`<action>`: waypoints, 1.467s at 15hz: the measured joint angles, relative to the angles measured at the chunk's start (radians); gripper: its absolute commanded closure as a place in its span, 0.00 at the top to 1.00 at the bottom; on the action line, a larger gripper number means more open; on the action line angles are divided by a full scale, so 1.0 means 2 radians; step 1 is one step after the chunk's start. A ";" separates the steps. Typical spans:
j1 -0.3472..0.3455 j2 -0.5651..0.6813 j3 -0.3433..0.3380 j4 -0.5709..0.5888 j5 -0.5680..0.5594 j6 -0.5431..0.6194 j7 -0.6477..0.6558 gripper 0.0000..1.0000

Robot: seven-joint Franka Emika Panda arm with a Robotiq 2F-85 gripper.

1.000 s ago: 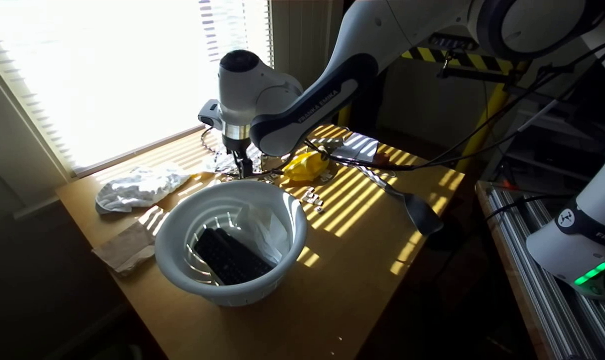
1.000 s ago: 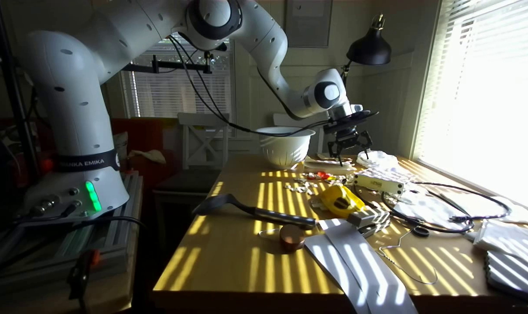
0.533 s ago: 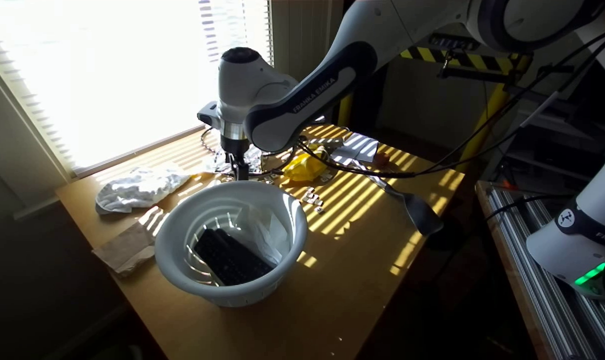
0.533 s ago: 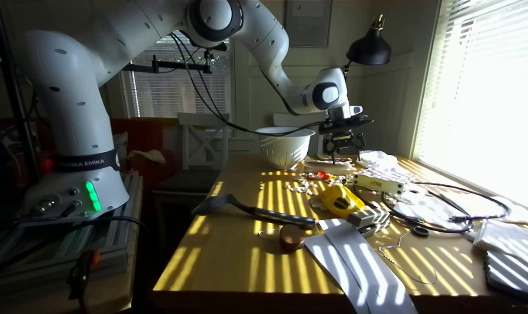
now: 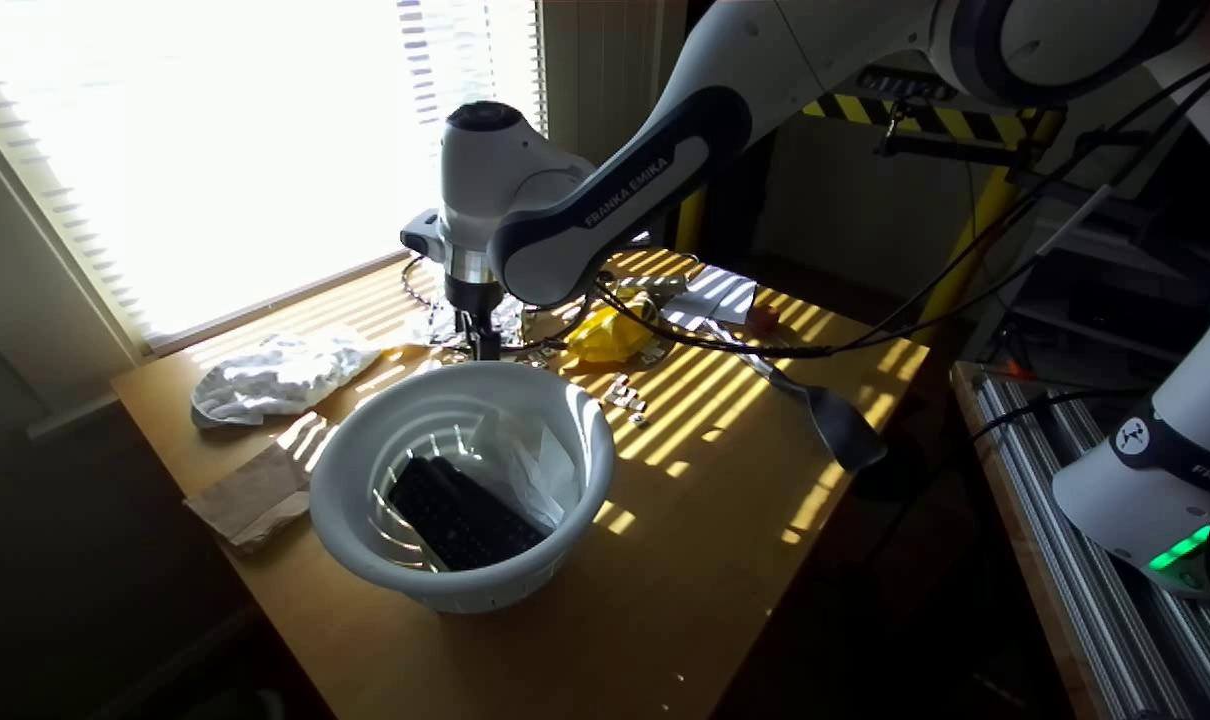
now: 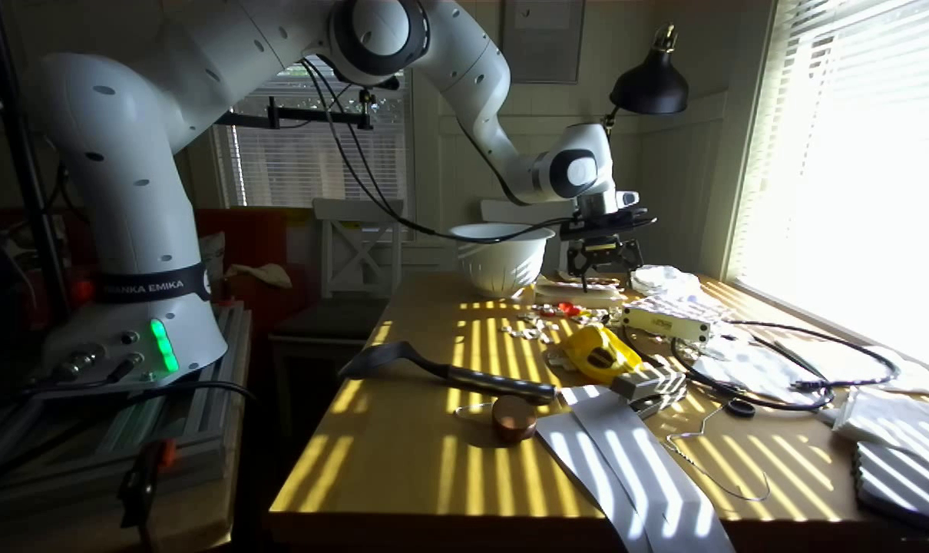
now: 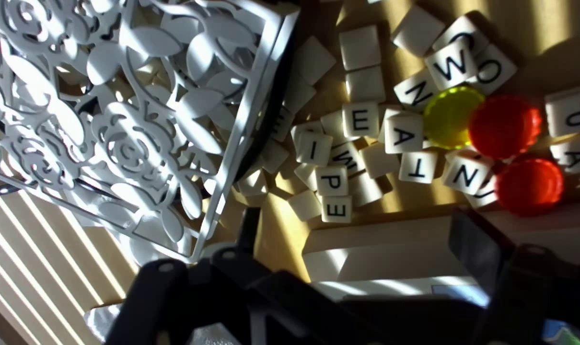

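Note:
My gripper stands open with nothing between its fingers. It points down over a long pale box, which shows in the gap between the fingertips in the wrist view. Whether a fingertip touches the box I cannot tell. White letter tiles lie loosely just beyond the box, with a yellow disc and red discs among them. A white lattice-work metal piece is beside the left finger. In an exterior view the gripper hangs low over the box, to the right of a white bowl.
The bowl holds a black keyboard-like object and clear wrapping. About the table lie a yellow item, a spatula, paper sheets, a black cable and a white cloth.
Over the second my gripper has shifted slightly left in the exterior view with the lamp and straightened from a tilt. In the last half second it has come down a little. The objects have not moved.

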 measured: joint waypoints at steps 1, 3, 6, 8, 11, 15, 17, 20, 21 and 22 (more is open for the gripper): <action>-0.001 0.002 0.001 0.000 0.005 -0.002 0.000 1.00; -0.004 0.004 0.003 0.001 0.019 -0.010 0.001 1.00; -0.011 0.007 0.004 0.002 0.040 -0.017 0.009 1.00; -0.015 0.011 0.004 0.006 0.051 -0.021 0.018 1.00; -0.017 0.020 0.005 0.014 0.062 -0.025 0.036 0.97; -0.017 0.033 0.006 0.029 0.071 -0.030 0.063 0.89; -0.017 0.039 0.006 0.037 0.074 -0.034 0.077 0.92; -0.017 0.045 0.006 0.045 0.077 -0.050 0.092 0.95; -0.017 0.046 0.006 0.046 0.077 -0.056 0.097 0.92; -0.017 0.046 0.006 0.047 0.077 -0.062 0.101 0.86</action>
